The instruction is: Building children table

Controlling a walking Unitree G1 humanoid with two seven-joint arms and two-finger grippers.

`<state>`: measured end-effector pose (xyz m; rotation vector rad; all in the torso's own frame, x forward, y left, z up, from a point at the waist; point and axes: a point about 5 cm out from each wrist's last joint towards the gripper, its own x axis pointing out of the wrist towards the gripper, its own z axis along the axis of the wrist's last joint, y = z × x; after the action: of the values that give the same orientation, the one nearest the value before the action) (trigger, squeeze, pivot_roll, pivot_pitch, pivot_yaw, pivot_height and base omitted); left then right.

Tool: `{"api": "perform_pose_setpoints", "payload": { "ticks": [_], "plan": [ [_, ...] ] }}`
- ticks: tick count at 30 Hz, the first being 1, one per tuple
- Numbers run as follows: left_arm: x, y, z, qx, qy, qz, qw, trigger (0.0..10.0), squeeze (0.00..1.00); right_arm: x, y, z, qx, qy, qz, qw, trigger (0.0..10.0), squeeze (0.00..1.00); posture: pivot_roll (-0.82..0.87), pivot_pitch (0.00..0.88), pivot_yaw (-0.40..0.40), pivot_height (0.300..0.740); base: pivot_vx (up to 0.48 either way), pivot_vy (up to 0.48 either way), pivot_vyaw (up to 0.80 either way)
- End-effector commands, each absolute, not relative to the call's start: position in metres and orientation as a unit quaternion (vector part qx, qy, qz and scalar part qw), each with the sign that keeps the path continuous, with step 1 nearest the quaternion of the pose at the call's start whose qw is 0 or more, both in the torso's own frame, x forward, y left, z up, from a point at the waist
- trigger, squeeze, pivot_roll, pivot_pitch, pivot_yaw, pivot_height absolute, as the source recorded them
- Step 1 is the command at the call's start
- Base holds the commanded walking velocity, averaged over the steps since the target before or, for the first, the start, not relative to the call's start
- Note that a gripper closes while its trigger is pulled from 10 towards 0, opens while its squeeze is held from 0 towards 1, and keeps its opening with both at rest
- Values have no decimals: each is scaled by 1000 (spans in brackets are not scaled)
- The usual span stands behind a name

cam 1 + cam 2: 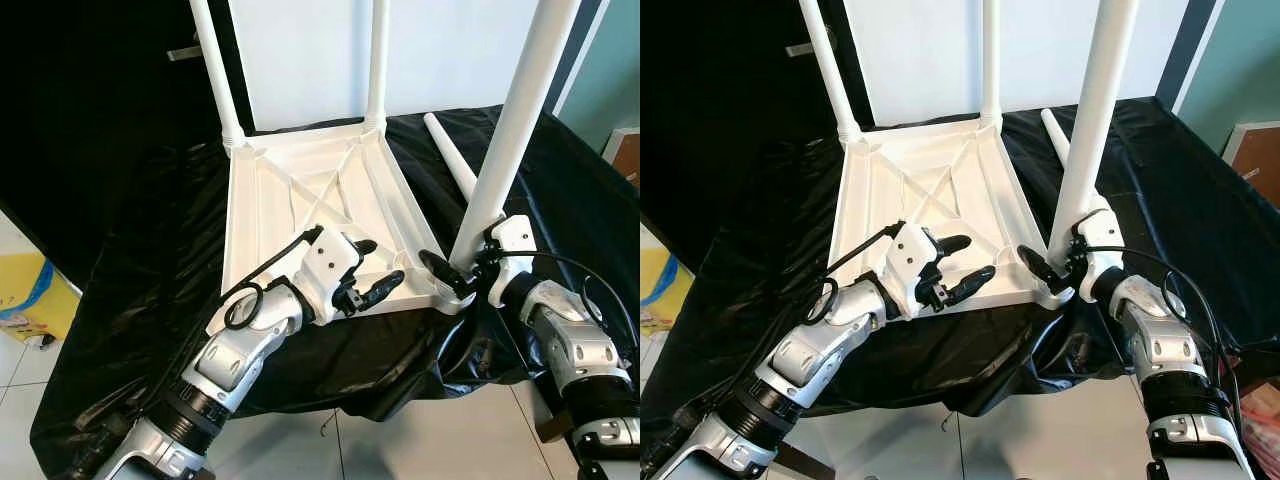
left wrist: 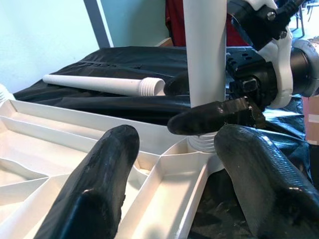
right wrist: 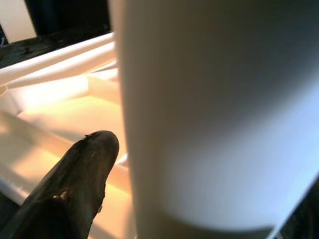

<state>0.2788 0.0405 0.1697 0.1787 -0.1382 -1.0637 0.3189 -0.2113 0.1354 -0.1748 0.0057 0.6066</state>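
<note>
Here, a light, stiff, slippery white plastic table leg (image 1: 510, 130) stands between the right gripper's open fingers; the left gripper's (image 1: 372, 268) fingers are held apart over the upturned white plastic tabletop (image 1: 300, 190).

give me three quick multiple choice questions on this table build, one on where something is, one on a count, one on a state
1. Where does the loose leg lie?
A. on the black sheet beside the tabletop
B. inside the tabletop's ribs
C. on the floor tiles

2. How many legs stand upright in the upturned tabletop?
A. one
B. three
C. four

3. How is the right gripper set?
A. hanging open, away from the table
B. open around the base of the near right leg
C. holding the loose leg

Key: 1 A, it rests on the black sheet past the tabletop's right edge. 2 B, two legs stand at the far corners and one at the near right. 3 B, its fingers bracket that leg just above the corner socket, while the left gripper hovers open over the near edge.
</note>
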Motion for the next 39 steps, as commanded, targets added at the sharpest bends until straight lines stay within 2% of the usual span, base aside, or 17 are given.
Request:
{"api": "perform_pose_setpoints", "payload": {
  "ticks": [1,3,4,6,13,14,15,26,33,39],
  "plan": [
    [268,39,162,96,-46,-586,803,10000,0,320,-209,131,-95,13,316,944,4980,0,-108,0,60,740,0,0,0],
    [267,38,161,96,-43,-588,802,10000,0,320,-210,127,-96,19,316,944,2157,0,-108,0,63,740,0,0,0],
    [267,38,161,96,-43,-588,802,10000,0,320,-210,127,-96,19,316,944,2157,0,-108,0,63,740,0,0,0],
    [267,38,161,96,-42,-588,802,10000,0,321,-211,125,-95,21,316,944,196,0,-107,3,66,740,0,0,0],
    [268,39,163,97,-40,-589,801,10000,0,320,-214,120,-96,28,315,944,0,0,-112,14,76,740,0,0,0],
    [268,39,162,97,-40,-589,801,10000,0,319,-215,118,-96,31,311,945,2706,0,-114,17,78,740,0,0,0],
    [268,39,162,96,-39,-590,801,10000,0,318,-216,116,-93,32,305,947,10000,0,-116,19,79,740,0,0,0],
    [266,36,162,91,-40,-591,800,10000,0,310,-207,105,-86,33,246,965,10000,0,-126,30,78,740,0,0,0],
    [264,37,162,87,-37,-592,801,10000,0,305,-192,98,-51,33,139,988,10000,0,-124,36,85,740,0,0,0],
    [264,38,163,87,-38,-590,802,10000,0,302,-185,96,-35,36,91,995,10000,0,-122,39,88,740,0,0,0]
  ]
}}
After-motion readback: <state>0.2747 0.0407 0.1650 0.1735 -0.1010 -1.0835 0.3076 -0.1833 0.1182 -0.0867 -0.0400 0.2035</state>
